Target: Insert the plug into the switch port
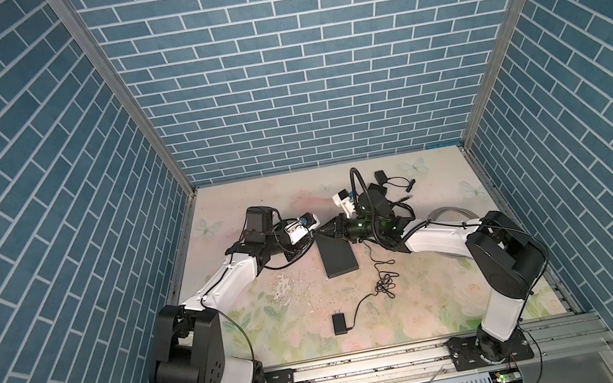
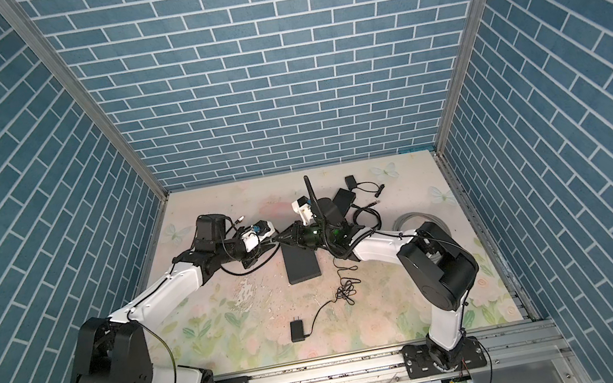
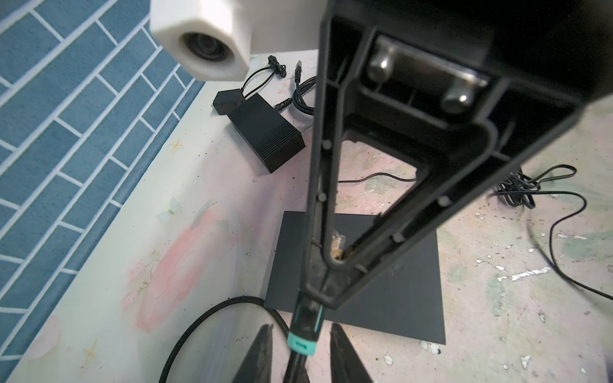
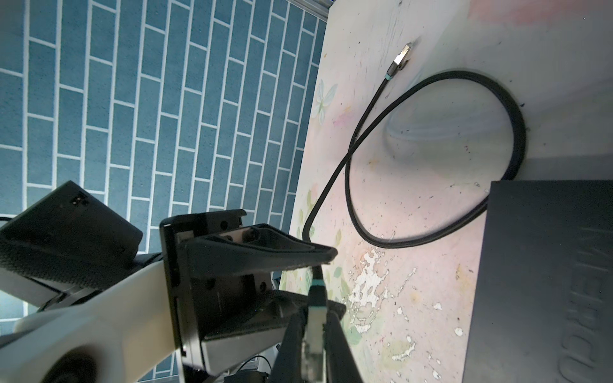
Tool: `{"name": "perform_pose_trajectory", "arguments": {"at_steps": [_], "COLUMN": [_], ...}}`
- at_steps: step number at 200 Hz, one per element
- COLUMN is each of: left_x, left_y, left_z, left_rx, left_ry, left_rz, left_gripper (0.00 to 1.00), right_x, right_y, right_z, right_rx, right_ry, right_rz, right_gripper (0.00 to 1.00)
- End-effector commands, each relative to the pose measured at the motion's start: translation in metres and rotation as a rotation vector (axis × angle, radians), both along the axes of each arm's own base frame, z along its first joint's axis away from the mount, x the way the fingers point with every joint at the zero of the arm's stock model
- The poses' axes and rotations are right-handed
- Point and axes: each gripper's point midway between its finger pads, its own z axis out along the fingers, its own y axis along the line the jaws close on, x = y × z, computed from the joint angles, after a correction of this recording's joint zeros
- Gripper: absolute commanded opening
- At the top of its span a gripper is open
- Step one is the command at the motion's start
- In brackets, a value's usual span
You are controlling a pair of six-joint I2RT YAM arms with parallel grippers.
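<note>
The right gripper (image 3: pixel 326 285) clamps the plug (image 4: pixel 312 353) over the far edge of the switch (image 1: pixel 339 256). The left gripper (image 3: pixel 301 326) straddles the cable (image 4: pixel 517 126) behind it, jaws apart. Expect a light, rigid plug (latch tab probably fragile); hold the body, not the flexible cable.

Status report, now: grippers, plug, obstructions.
Right gripper shut on plug. Left gripper open, straddling the cable. Plug at far end of switch, not inserted. Nothing seen blocking.

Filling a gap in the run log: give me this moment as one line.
right hand: shut on plug | left hand: open, astride cable behind plug | switch: flat on table | plug: not yet inserted
</note>
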Motion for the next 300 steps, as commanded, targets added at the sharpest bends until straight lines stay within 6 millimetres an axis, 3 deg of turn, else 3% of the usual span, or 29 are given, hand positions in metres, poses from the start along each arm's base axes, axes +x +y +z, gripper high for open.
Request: {"name": "perform_pose_trajectory", "arguments": {"at_steps": [1,47,74,84,114,152,176,217,254,300], "left_x": [-0.006,-0.009,-0.012,-0.014,-0.028,-0.051,-0.062,-0.062,-0.057,-0.050], "left_y": [0.000,-0.001,0.002,0.006,0.022,0.044,0.051,0.056,0.045,0.042], "left_z": [0.002,0.001,-0.006,-0.013,-0.038,-0.068,-0.083,-0.112,-0.122,-0.148], "left_rx": [-0.017,-0.010,0.041,0.076,0.219,0.353,0.410,0.510,0.535,0.661], "left_ry": [0.007,0.013,0.040,0.066,0.181,0.309,0.389,0.416,0.402,0.419], "left_rz": [-0.024,-0.055,-0.082,-0.089,-0.104,-0.090,-0.095,-0.061,-0.019,0.020], "left_gripper": [0.28,0.16,0.14,0.14,0.14,0.14,0.14,0.15,0.15,0.15], "right_x": [0.001,0.001,0.001,0.003,0.013,0.022,0.022,0.025,0.022,0.021], "right_y": [-0.007,-0.008,-0.011,-0.016,-0.050,-0.094,-0.109,-0.105,-0.093,-0.090], "right_z": [0.001,-0.005,-0.009,-0.011,-0.018,-0.029,-0.046,-0.065,-0.074,-0.086], "right_rx": [0.007,-0.009,-0.028,-0.044,-0.135,-0.286,-0.411,-0.449,-0.465,-0.513], "right_ry": [0.022,0.030,0.033,0.025,-0.013,-0.059,-0.083,-0.082,-0.080,-0.059], "right_rz": [-0.035,-0.043,-0.048,-0.056,-0.112,-0.170,-0.162,-0.138,-0.095,-0.076], "right_gripper": [0.00,0.00,0.00,0.07,0.27,0.35,0.44,0.51,0.54,0.57]}}
